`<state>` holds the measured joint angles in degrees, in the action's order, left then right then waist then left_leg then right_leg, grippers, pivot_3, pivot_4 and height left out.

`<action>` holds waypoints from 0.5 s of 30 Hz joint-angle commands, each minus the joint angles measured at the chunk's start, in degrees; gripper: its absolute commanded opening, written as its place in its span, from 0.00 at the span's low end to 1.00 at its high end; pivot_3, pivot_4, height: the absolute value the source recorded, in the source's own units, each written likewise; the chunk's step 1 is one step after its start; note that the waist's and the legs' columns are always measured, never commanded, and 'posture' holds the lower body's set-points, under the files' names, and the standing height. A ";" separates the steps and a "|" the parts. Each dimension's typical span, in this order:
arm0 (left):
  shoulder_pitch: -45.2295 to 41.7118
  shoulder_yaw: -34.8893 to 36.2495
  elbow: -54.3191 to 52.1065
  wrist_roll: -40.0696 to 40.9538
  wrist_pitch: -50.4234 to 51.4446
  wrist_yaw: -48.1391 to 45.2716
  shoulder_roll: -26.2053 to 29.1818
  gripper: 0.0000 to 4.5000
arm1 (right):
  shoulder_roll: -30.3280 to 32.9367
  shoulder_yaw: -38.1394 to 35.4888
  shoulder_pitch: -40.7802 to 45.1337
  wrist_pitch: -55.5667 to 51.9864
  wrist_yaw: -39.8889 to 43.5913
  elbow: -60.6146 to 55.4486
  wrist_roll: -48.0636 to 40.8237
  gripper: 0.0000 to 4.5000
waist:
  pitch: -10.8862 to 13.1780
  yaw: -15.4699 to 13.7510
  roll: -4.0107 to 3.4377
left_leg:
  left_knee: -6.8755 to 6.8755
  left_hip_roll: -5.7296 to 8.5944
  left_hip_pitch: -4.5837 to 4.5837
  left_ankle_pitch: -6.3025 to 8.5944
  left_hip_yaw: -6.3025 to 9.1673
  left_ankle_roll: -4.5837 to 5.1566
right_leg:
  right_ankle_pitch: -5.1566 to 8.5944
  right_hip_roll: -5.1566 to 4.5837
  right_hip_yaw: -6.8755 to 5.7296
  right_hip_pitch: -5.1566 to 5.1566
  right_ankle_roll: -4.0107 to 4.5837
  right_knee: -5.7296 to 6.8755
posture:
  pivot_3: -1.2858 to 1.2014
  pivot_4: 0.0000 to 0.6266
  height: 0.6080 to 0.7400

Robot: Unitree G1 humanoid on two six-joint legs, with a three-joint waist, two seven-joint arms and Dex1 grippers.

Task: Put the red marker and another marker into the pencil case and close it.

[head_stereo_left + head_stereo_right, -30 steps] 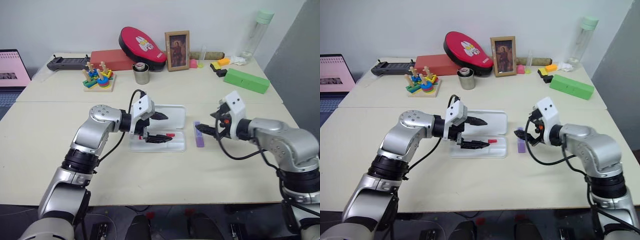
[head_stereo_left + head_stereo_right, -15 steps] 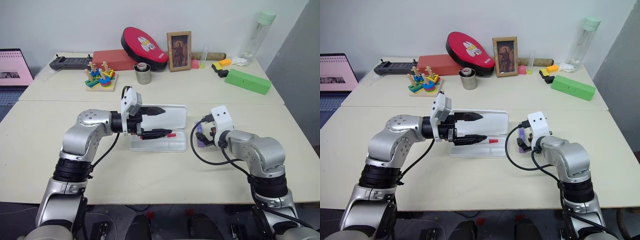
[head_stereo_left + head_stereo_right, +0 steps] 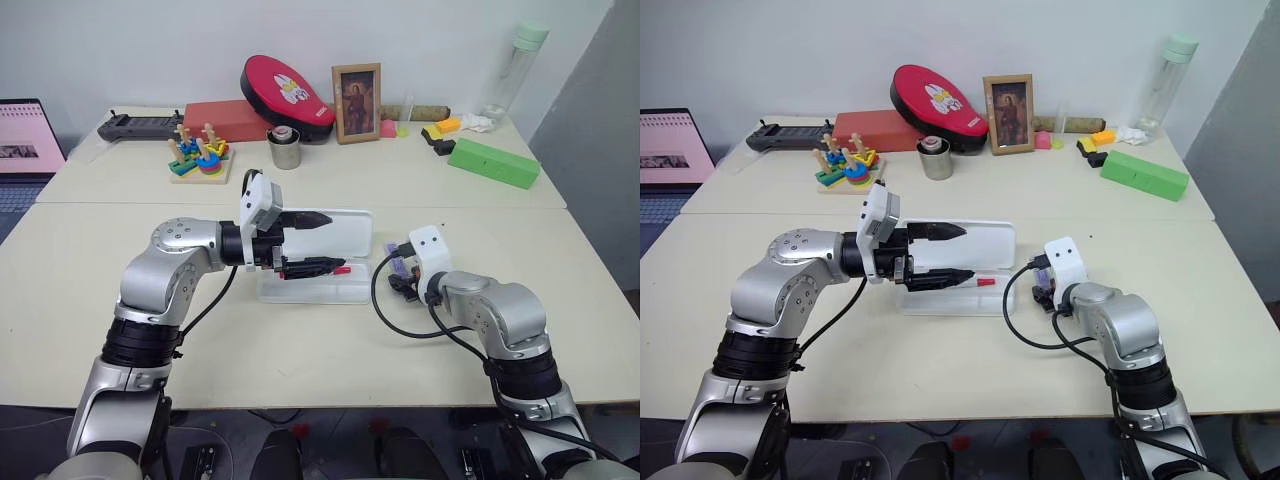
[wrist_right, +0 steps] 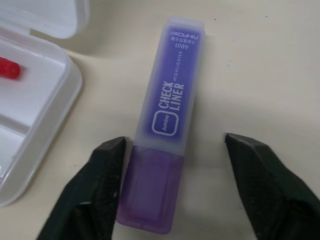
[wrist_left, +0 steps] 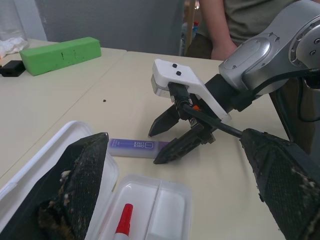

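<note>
The white pencil case (image 3: 300, 292) lies open mid-table, its lid (image 3: 350, 232) folded back. The red marker (image 3: 984, 282) rests in its tray (image 5: 165, 210). My left gripper (image 3: 322, 242) hovers open over the case, pointing right, with nothing between its fingers (image 5: 75, 185). The purple marker (image 4: 170, 115) lies flat on the table just right of the case. My right gripper (image 5: 153, 147) is down at the table, open, with its fingers (image 4: 102, 175) on either side of the marker's near end. One finger is against the marker's edge and the other stands clear of it.
A green block (image 3: 492, 161), small coloured items and a tall bottle (image 3: 520, 62) stand back right. A framed picture (image 3: 354, 88), red pad (image 3: 285, 88), metal cup (image 3: 284, 148) and stacking toy (image 3: 198, 155) line the back. A person (image 5: 235, 20) stands beyond the table's right side.
My right gripper has sunk to the table around the purple marker's end, and its fingers have drawn closer together. The left gripper has stayed open over the case.
</note>
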<state>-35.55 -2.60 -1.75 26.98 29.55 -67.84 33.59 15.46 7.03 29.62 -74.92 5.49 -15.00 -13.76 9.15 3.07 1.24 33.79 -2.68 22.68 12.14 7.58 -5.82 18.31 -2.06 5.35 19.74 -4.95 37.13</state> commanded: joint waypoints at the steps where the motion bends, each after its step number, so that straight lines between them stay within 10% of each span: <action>1: 0.00 1.81 -2.11 1.34 -0.63 0.60 0.55 1.00 | 1.19 -0.15 -0.71 0.38 0.38 -0.42 1.22 0.46 | 0.00 -0.02 0.00 | 0.00 0.00 0.00 0.00 0.00 0.00 | 0.00 0.00 0.00 0.00 0.00 0.00 | 0.52 0.24 1.00; 5: 0.31 1.92 -1.97 1.13 -0.81 0.79 0.75 1.00 | 1.31 -0.29 -0.57 0.23 0.84 -0.66 1.40 0.25 | 0.00 -0.01 0.00 | -0.01 0.00 0.00 0.00 0.00 0.00 | 0.00 0.00 0.00 0.00 0.00 -0.01 | 0.52 0.24 1.00; 15: 7.86 7.08 -7.59 2.70 2.16 5.35 4.24 1.00 | 16.44 2.76 3.37 1.76 15.68 -7.26 -2.83 0.24 | 0.06 0.18 -0.08 | -0.05 0.00 0.05 0.00 -0.03 0.01 | 0.00 -0.01 0.04 0.06 0.00 -0.09 | 0.52 0.24 1.00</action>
<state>-28.88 1.39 -5.29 27.69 30.86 -63.69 36.67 28.30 8.93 30.89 -74.44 15.60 -17.92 -14.68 9.20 3.24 1.15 33.72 -2.68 22.72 12.15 7.55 -5.81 18.31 -2.07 5.39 19.81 -4.94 37.03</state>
